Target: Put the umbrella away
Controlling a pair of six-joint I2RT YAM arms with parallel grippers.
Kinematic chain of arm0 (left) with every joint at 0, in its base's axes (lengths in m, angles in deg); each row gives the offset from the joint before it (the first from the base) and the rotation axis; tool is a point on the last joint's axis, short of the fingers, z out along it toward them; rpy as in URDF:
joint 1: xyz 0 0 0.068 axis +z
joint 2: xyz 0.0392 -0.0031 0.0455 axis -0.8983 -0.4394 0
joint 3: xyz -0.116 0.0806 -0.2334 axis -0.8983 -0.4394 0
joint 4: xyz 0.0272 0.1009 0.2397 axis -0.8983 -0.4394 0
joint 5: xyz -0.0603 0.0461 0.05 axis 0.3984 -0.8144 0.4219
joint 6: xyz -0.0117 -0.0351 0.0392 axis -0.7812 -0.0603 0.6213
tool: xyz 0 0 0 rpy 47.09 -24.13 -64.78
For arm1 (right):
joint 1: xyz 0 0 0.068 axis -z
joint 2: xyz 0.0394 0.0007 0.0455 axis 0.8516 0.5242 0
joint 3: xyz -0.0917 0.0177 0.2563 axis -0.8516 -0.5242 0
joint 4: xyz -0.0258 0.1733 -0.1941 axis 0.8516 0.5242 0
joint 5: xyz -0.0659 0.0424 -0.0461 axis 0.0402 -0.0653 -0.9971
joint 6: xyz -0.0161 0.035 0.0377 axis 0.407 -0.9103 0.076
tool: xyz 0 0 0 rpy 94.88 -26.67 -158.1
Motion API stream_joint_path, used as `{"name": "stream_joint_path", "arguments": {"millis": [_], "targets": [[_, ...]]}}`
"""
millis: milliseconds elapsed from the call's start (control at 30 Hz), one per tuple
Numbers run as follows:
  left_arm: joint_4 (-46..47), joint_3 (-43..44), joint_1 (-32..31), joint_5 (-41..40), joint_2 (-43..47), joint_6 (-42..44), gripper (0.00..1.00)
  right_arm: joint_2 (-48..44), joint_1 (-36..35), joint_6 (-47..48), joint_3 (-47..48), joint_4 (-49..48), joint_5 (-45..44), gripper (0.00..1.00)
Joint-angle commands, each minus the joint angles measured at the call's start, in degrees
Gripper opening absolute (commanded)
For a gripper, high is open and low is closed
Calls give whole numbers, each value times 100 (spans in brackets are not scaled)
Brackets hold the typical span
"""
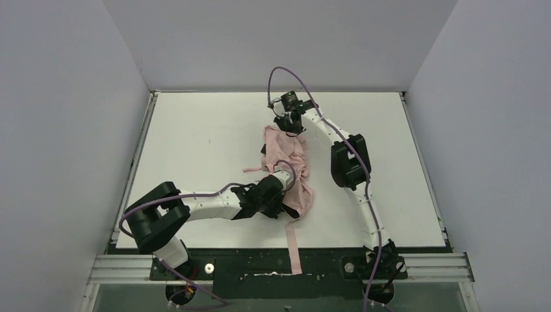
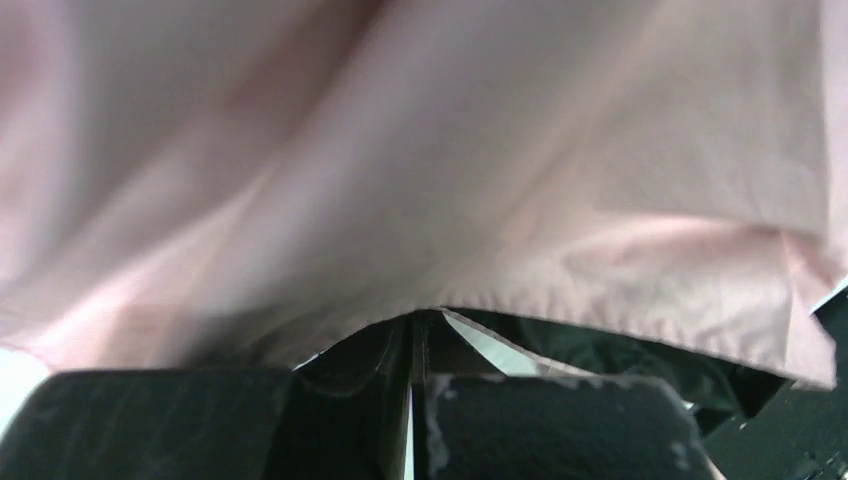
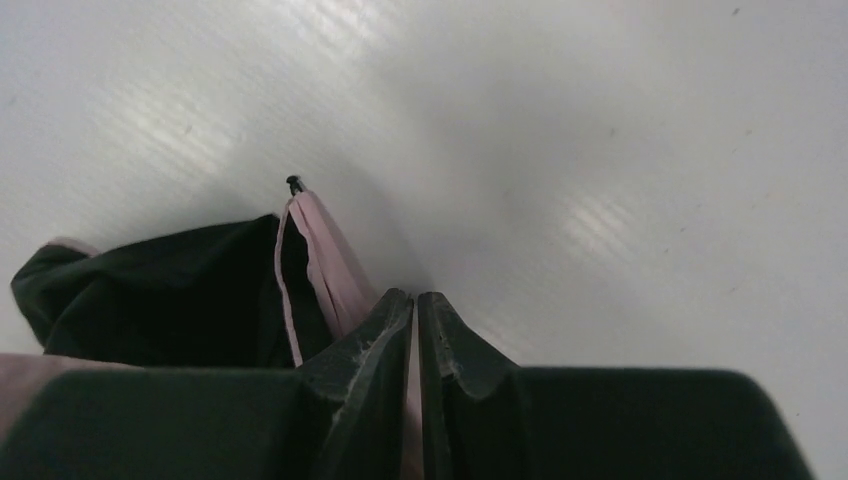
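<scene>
The umbrella (image 1: 286, 162) lies collapsed in the middle of the table (image 1: 195, 143). To fold it well, the far canopy edge (image 3: 322, 250) should be drawn slowly inward, kept flat. The right gripper (image 3: 415, 300) is still slightly open at that pink edge. The left gripper (image 2: 411, 335) is fully closed at the cloth; whether it holds any cannot be told.

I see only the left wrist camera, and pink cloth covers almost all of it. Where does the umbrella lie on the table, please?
Observer: The umbrella lies collapsed near the middle of the table.
Operator: What does the right arm do?
Observer: The right gripper is still slightly open by a pink canopy edge at the far end.
Operator: Does something hang off?
Observer: A pink strip runs over the near table edge.
</scene>
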State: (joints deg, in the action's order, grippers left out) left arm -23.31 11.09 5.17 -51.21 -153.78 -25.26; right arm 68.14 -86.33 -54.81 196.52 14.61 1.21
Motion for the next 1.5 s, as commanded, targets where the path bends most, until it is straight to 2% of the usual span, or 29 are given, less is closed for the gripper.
{"name": "stream_joint_path", "arguments": {"millis": [0, 200, 467, 700, 900, 967, 1033, 1200, 1300, 1467], "targets": [[530, 178, 181, -187, -145, -117, 0, -526, -14, 108, -396, 401, 585, 11], [574, 312, 462, -205, -350, -62, 0, -863, -68, 350, -812, 801, 1129, 11], [482, 667, 863, -257, -615, 236, 0, -1344, -224, 608, -1510, 1232, 1724, 6], [286, 1096, 1006, -326, -927, 399, 0, -1873, -422, 569, -2560, 1120, 2171, 5], [285, 1215, 1035, -399, -1040, 368, 0, -2438, -602, 143, -3517, 496, 2515, 8], [84, 1208, 1033, -393, -1024, 458, 0, -2570, -601, -21, -3724, 254, 2482, 14], [87, 1101, 1020, -372, -961, 556, 0, -2667, -507, -243, -3756, 89, 2068, 20], [408, 685, 932, -111, -711, 918, 0, -3151, 182, -783, -3667, -531, 1491, 46], [452, 577, 882, 44, -659, 1074, 0, -3451, 436, -729, -3548, -748, 1404, 59], [438, 517, 845, 49, -632, 1119, 0, -3692, 853, -189, -3069, -277, 1063, 75]]}}
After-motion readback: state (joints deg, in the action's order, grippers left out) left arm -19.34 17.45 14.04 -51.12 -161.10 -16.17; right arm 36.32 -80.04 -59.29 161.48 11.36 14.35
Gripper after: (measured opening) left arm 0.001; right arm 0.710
